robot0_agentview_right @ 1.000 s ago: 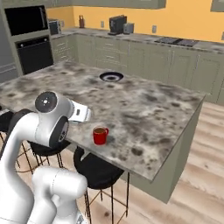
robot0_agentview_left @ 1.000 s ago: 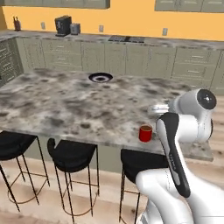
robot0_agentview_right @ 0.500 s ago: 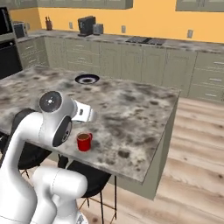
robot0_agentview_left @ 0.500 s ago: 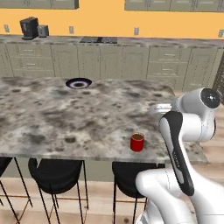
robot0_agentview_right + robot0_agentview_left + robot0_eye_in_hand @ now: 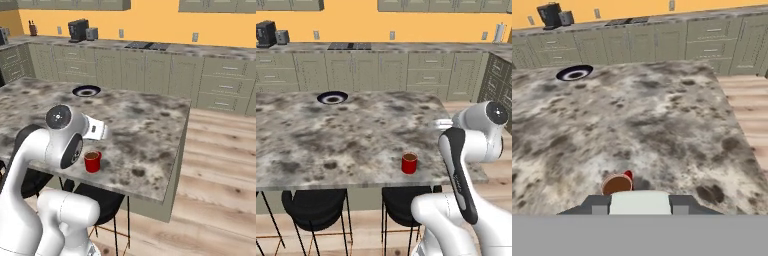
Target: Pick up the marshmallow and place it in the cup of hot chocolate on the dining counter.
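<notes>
Base has rolled along the mottled granite counter (image 5: 331,135); the small red cup of hot chocolate (image 5: 409,163) now sits beneath the hand (image 5: 640,206), clenched on the off-white marshmallow cube (image 5: 639,201). Drop looks close.

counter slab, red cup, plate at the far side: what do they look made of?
Dining counter: looks like polished granite, judging by the mottled grey-brown speckle and thick edge.
Cup of hot chocolate: plain, uniform red with dark brown liquid inside; could be glazed ceramic or plastic, the render leaves it open.
Plate: white with a dark rim, probably glazed ceramic.
</notes>
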Controlling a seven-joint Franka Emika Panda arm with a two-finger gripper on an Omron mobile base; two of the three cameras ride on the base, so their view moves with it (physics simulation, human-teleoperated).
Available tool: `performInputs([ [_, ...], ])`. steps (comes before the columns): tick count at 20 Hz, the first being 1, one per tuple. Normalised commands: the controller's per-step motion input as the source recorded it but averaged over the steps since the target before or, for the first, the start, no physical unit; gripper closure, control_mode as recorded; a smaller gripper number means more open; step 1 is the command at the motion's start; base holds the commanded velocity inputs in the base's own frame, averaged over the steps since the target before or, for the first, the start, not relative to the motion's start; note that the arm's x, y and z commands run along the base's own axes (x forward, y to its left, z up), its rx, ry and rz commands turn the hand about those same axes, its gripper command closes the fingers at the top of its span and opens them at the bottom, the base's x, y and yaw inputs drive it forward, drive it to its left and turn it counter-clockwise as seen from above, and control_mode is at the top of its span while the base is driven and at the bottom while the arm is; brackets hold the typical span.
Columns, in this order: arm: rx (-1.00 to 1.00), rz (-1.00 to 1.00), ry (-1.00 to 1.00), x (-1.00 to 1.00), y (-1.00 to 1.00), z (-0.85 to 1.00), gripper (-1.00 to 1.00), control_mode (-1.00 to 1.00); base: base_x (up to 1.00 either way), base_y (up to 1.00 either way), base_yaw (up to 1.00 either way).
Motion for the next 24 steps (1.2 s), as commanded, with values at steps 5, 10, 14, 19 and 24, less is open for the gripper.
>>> performInputs([
  [5, -0.14, 0.06, 0.0, 0.25, 0.56, -0.4, 1.0, -1.0, 0.0, 0.0, 0.0],
  [10, -0.02, 0.16, -0.03, 0.4, 0.28, -0.28, 1.0, -1.0, 0.0, 0.0, 0.0],
  [14, -0.03, 0.3, 0.0, 0.34, 0.11, -0.31, 1.0, -1.0, 0.0, 0.0, 0.0],
  [19, -0.05, 0.39, 0.12, 0.35, -0.03, -0.18, 1.0, -1.0, 0.0, 0.0, 0.0],
  [24, 0.0, 0.42, 0.02, 0.22, -0.13, -0.11, 1.0, -1.0, 0.0, 0.0, 0.0],
])
